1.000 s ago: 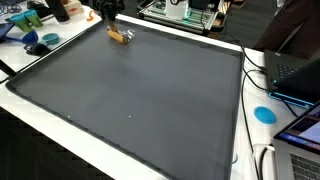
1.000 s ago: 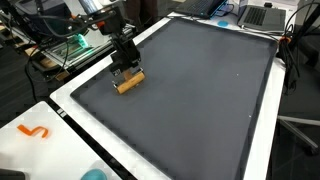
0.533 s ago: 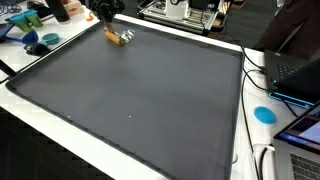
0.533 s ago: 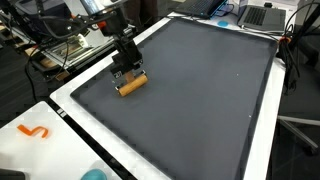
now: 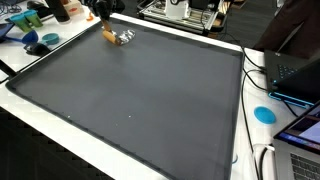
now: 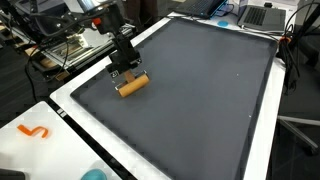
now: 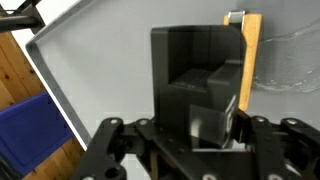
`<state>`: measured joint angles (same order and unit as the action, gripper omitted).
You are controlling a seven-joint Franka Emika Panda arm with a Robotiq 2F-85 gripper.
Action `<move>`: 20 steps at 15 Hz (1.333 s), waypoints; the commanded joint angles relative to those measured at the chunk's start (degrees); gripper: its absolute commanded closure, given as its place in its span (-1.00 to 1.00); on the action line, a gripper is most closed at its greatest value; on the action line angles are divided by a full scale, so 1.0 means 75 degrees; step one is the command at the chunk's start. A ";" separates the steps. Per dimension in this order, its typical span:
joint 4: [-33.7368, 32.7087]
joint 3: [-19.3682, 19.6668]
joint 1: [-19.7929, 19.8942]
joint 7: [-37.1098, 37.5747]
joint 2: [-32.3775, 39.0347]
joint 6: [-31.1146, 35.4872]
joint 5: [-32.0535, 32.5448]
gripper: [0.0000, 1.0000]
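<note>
1 black Robotiq gripper (image 6: 123, 68) sits right over the tan wooden roller (image 6: 132, 85) near a corner of the dark grey mat (image 6: 200, 90), apparently sliding it. Whether the jaws clamp it, I can't tell. Next calls for steady contact, and since 1 second ago both have crept along the mat's edge.

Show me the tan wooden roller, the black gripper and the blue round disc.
tan wooden roller (image 6: 133, 86): in an exterior view, middle of its top side.
black gripper (image 6: 122, 73): in an exterior view, midway between its fingertips.
blue round disc (image 5: 264, 114): in an exterior view, its centre.
</note>
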<state>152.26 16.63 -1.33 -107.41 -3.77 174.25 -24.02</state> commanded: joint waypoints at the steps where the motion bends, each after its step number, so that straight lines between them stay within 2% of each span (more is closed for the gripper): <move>1: 0.0287 -0.0112 0.0356 0.0766 -0.0682 -0.0180 0.0703 0.50; 6: 0.0379 -0.0542 0.1137 0.2679 -0.1169 -0.0521 0.2479 0.50; 7: 0.0377 -0.0938 0.1560 0.3218 -0.1296 -0.0671 0.2847 0.50; 9: 0.0357 -0.1344 0.1930 0.4177 -0.1664 -0.1226 0.3403 0.50; 10: 0.0351 -0.1166 0.1686 0.4605 -0.1893 -0.1558 0.3680 0.50; 15: 0.0192 -0.1332 0.1393 0.6114 -0.2877 -0.3263 0.4090 0.50; 20: -0.0400 -0.0974 0.1177 0.6621 -0.3275 -0.4943 0.3882 0.50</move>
<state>151.61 6.86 8.63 -60.13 -26.12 143.76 4.68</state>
